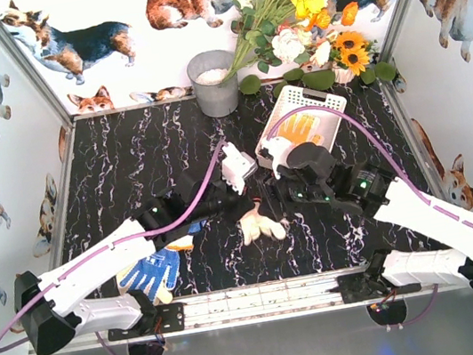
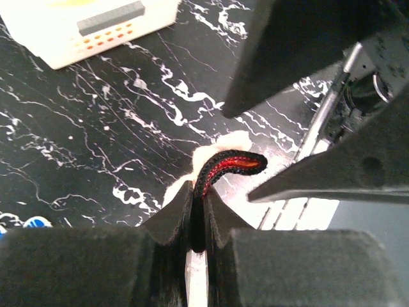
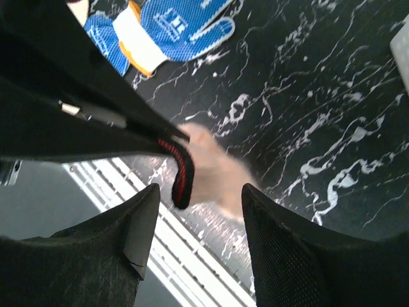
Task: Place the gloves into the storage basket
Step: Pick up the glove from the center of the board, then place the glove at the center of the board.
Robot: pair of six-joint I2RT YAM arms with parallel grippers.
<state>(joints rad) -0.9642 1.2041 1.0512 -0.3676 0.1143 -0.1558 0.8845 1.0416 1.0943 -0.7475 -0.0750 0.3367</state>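
1. The black marbled table (image 1: 126,159) carries everything. The storage basket (image 1: 306,94) stands at its far side, and one yellow glove (image 1: 305,128) already lies inside it.
2. The left gripper (image 2: 199,211) is in front of the basket, on its near side. It is clenched on the dark, red-lined cuff (image 2: 227,165) of a cream glove (image 1: 264,227). The glove's body hangs below; I cannot tell if it touches the table.
3. The right gripper (image 3: 199,198) is just beside it, also on the basket's near side. Its jaws stand apart around the same cuff and grasp nothing.
4. The blue gloves (image 1: 151,276) lie well apart from the basket, at the near left.
5. My advice for this step: the pinch takes only the cuff edge, so the right gripper should close on the cuff too. Then lift slowly, carry the glove high over the basket's rim, and release only when the whole glove is above the inside.
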